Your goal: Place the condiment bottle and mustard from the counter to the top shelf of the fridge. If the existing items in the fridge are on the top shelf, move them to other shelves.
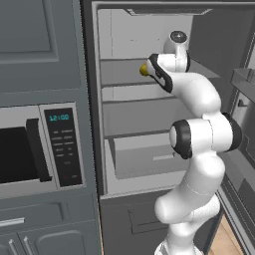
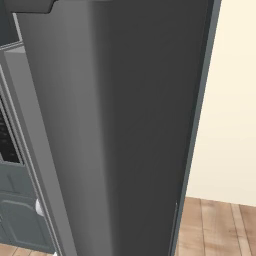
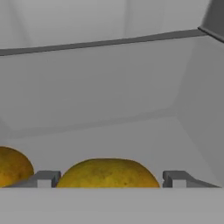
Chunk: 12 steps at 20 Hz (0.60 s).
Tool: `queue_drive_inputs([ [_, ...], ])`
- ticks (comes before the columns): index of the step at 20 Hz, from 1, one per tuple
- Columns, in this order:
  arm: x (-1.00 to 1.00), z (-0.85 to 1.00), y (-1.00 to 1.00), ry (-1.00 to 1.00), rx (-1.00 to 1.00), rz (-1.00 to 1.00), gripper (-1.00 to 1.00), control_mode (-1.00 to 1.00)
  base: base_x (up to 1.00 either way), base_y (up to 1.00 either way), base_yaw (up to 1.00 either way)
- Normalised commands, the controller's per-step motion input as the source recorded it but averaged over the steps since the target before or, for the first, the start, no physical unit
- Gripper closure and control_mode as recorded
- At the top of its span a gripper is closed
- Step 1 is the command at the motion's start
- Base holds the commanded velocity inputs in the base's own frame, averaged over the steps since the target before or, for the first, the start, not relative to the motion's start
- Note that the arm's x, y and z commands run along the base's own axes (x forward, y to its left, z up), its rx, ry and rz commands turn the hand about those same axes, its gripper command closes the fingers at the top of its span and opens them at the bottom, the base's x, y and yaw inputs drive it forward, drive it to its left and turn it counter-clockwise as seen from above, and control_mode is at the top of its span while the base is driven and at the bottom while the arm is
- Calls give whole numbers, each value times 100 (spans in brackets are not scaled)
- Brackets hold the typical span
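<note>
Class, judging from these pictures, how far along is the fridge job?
Done: the fridge stands open. In hand: the hand straddles one lemon on the top shelf, jaws apart; a second lemon lies beside it. Left: move both lemons down, then bring the bottles.

Kitchen: fridge [image 1: 149, 114], microwave [image 1: 35, 149], cabinets [image 1: 40, 234].

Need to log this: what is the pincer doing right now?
Pincer: open, its fingertips either side of a lemon on the top shelf, not yet gripping.

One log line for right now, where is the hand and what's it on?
phase: clearing top shelf | gripper: jaws either side of lemon, grip not confirmed | second lemon: beside it | fridge: open
</note>
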Motion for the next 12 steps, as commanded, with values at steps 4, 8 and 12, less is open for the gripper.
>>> queue_drive_inputs([
  [4,6,-19,0,-5,0,2,100,-100,0,0,0],
  [8,-14,-5,0,-11,0,0,100,-100,0,0,0],
  [12,-76,27,2,-55,0,0,100,-100,0,0,0],
])
